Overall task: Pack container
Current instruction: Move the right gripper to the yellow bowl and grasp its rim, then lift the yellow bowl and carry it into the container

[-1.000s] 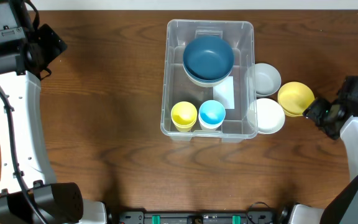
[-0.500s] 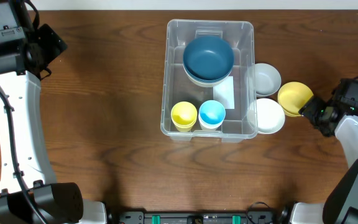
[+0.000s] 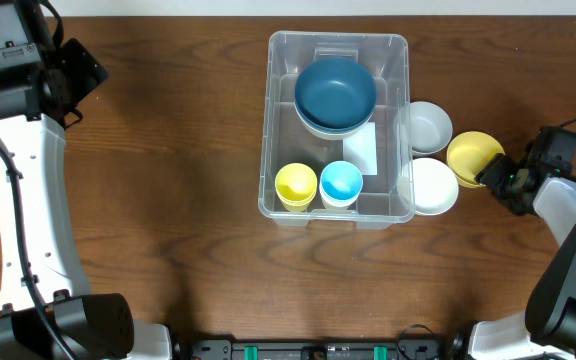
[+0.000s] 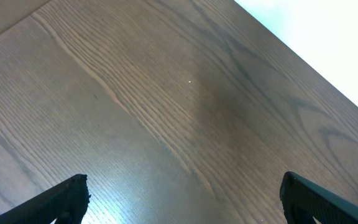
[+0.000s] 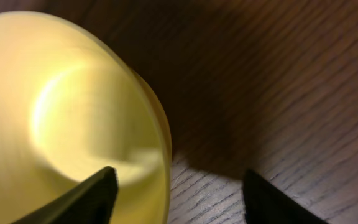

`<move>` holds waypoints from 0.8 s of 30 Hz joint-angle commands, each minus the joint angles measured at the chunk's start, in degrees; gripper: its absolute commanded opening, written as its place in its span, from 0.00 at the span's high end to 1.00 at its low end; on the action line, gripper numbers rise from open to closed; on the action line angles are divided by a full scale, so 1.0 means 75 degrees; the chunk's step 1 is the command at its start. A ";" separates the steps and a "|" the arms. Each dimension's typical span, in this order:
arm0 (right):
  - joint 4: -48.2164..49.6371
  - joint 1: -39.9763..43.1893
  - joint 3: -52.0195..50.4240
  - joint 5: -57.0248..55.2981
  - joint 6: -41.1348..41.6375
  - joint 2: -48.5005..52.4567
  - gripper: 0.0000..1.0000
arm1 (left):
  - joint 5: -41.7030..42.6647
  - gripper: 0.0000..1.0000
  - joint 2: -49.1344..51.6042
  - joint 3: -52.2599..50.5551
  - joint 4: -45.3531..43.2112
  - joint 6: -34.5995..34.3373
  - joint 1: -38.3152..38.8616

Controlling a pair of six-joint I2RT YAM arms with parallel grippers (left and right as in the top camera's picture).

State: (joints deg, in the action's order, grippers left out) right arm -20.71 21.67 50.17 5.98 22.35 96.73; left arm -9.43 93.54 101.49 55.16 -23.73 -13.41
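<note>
The container (image 3: 267, 130) is a clear bin at the table's middle. It holds a dark blue bowl (image 3: 335, 92), a yellow cup (image 3: 296, 186), a light blue cup (image 3: 341, 183) and a white label (image 3: 361, 150). To its right stands a yellow bowl (image 3: 473, 155). My right gripper (image 3: 493, 172) is at that bowl's right edge. In the right wrist view the right gripper (image 5: 178, 180) is open and straddles the rim of the yellow bowl (image 5: 73, 112), one finger inside and one outside with a gap. My left gripper (image 4: 184, 186) hangs open over bare wood at the far left (image 3: 73, 72).
Two white bowls (image 3: 428, 126) (image 3: 434, 186) stand against the container's right wall, just left of the yellow bowl. The table's back edge runs along the top of the overhead view.
My right gripper has slid a little left onto the yellow bowl's rim and its jaws have narrowed slightly. The left arm has not moved.
</note>
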 commanded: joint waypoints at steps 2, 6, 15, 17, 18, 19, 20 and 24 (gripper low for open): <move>0.0023 0.0102 -0.0041 0.0067 -0.0012 0.0050 0.43 | -0.0093 0.02 -0.0041 0.0035 0.0015 0.0105 -0.0023; 0.0020 0.0105 -0.0041 0.0067 -0.0015 0.0050 0.64 | -0.0093 0.02 -0.0041 0.0035 0.0015 0.0105 -0.0023; -0.0070 0.0262 -0.0041 0.0050 -0.0017 0.0050 0.96 | -0.0093 0.02 -0.0041 0.0035 0.0015 0.0105 -0.0023; -0.0067 0.0262 -0.0041 0.0038 -0.0015 0.0050 0.99 | -0.0093 0.02 -0.0041 0.0035 0.0012 0.0105 -0.0023; -0.0067 0.0262 -0.0041 0.0038 -0.0015 0.0050 0.99 | -0.0093 0.02 -0.0041 0.0035 0.0015 0.0105 -0.0023; -0.0067 0.0262 -0.0041 0.0035 -0.0017 0.0047 0.99 | -0.0093 0.02 -0.0041 0.0035 0.0015 0.0105 -0.0023; -0.0067 0.0268 -0.0041 0.0035 -0.0017 0.0047 0.99 | -0.0093 0.02 -0.0041 0.0035 0.0015 0.0105 -0.0023; -0.0184 0.0504 0.0015 0.0052 -0.0015 -0.0012 0.99 | -0.0093 0.02 -0.0041 0.0035 0.0015 0.0105 -0.0023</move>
State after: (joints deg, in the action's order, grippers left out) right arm -21.30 23.46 50.17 6.55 22.35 96.88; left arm -9.43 93.54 101.49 55.16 -23.70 -13.41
